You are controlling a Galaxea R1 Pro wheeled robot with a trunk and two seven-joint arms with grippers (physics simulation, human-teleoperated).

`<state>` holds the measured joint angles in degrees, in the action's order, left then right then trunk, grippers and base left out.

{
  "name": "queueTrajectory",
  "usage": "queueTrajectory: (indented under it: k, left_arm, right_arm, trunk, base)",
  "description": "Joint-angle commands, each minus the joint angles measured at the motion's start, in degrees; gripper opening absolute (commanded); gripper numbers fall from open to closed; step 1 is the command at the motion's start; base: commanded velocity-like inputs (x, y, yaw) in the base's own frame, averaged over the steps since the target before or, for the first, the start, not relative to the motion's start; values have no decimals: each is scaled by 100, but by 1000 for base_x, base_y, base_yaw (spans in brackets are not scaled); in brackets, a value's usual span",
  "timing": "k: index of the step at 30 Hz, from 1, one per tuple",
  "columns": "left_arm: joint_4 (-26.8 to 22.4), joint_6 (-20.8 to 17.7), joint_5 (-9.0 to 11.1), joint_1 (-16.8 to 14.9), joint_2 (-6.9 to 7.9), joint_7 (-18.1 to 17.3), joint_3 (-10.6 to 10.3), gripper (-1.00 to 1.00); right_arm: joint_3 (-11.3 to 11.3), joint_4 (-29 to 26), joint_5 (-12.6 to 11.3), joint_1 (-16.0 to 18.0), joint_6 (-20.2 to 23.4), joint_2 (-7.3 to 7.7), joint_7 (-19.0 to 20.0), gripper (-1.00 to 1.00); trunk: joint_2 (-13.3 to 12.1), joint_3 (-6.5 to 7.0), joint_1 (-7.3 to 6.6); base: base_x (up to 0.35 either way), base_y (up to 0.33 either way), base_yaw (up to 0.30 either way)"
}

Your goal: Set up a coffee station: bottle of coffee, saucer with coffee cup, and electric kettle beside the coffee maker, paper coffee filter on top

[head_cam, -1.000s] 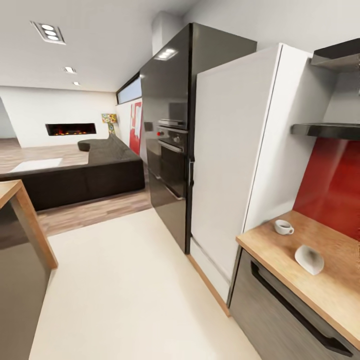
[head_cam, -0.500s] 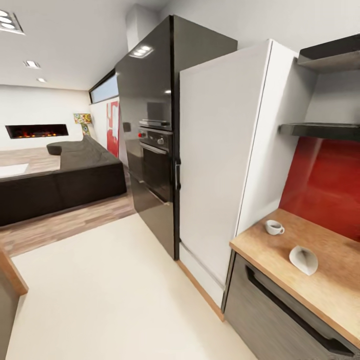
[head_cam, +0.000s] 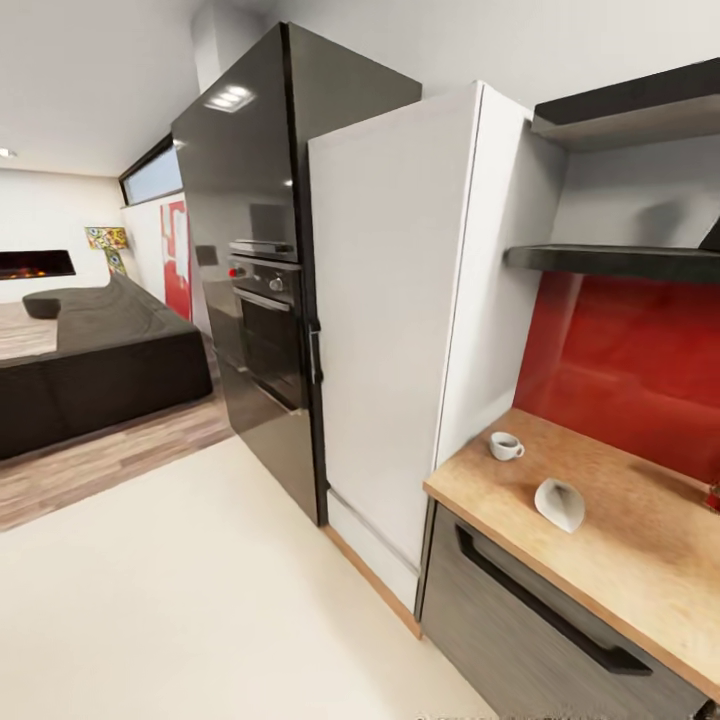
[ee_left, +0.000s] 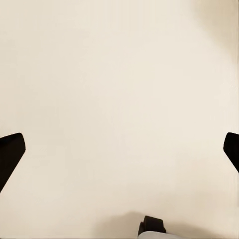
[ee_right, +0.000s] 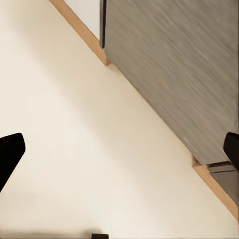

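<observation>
A white coffee cup [head_cam: 505, 446] stands near the left end of the wooden countertop [head_cam: 640, 560], with no saucer under it. A white paper coffee filter [head_cam: 559, 504] lies on the counter a little nearer to me than the cup. Above the counter, a dark kitchen shelf [head_cam: 610, 260] runs along the red backsplash. The kettle and saucer are out of view; only the edges of the coffee maker on the counter and the bottle of coffee on the shelf show at the right. My left gripper [ee_left: 119, 154] hangs open over bare cream floor. My right gripper [ee_right: 120, 152] is open too, above the floor beside the grey cabinet front [ee_right: 184, 64].
A tall white cabinet [head_cam: 390, 320] and a black oven tower [head_cam: 260, 300] stand left of the counter. Below the countertop is a grey drawer with a black handle [head_cam: 540, 610]. A dark sofa [head_cam: 90, 360] sits far left. Cream floor [head_cam: 200, 600] spreads in front.
The whole head view has slid leftward, so the camera has turned right. More of the counter and shelf shows now. Cup and filter keep their places on the counter.
</observation>
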<state>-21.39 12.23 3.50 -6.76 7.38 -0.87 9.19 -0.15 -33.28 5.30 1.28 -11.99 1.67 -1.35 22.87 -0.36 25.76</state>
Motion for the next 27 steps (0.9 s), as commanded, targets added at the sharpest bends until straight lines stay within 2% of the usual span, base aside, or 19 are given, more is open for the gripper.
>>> queueTrajectory:
  k: [1,8,15,17,20,27]
  left_arm:
    - [4,16,36,-1,0,-9,4,100]
    - [22,16,33,6,-3,-8,-6,100]
    - [477,-17,-26,28,39,13,-66,100]
    - [745,-23,-102,26,58,25,-82,100]
    - [1165,-25,-358,27,94,39,-89,100]
    - [1323,-74,-593,62,100,43,-93,100]
  right_arm:
    - [-2,6,56,3,-14,0,-14,100]
    - [-7,15,54,3,-14,0,-14,100]
    - [20,476,94,3,-6,34,-2,100]
    - [26,880,108,3,-5,63,-4,100]
    - [28,1685,111,3,-7,150,-7,100]
    - [26,2335,100,3,27,173,-10,100]
  trunk:
    - [5,-4,2]
    - [5,-4,2]
    - [5,-4,2]
    - [5,-4,2]
    - [5,-4,2]
    - [5,-4,2]
  base:
    - [3,0,-262]
    - [1,0,-262]
    - [0,0,-262]
    - [0,0,-262]
    - [0,0,-262]
    - [0,0,-262]
